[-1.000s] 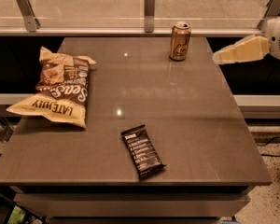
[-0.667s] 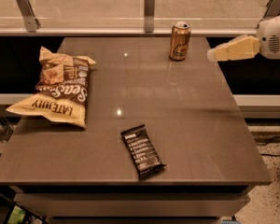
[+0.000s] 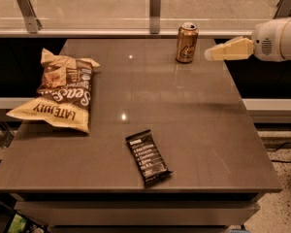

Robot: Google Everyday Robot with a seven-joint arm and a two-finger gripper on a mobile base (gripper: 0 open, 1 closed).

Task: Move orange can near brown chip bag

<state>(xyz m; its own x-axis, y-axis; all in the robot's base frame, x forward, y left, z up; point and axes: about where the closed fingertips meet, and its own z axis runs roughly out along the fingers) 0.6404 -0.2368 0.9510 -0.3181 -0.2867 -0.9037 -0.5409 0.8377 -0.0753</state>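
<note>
The orange can (image 3: 186, 43) stands upright near the table's far right edge. The brown chip bag (image 3: 60, 92) lies flat at the table's left side, dark brown in the middle with cream-yellow ends. My gripper (image 3: 209, 54) reaches in from the right at the can's height, its cream fingertips a short way to the right of the can and apart from it. It holds nothing.
A small flat black snack bar wrapper (image 3: 148, 156) lies near the table's front edge. The grey table (image 3: 194, 125) has a glass barrier with metal posts (image 3: 155, 5) behind it. A lower ledge (image 3: 271, 103) runs at the right.
My gripper has moved left, from beyond the table's right edge to just beside the orange can. The can, bag and wrapper have not moved.
</note>
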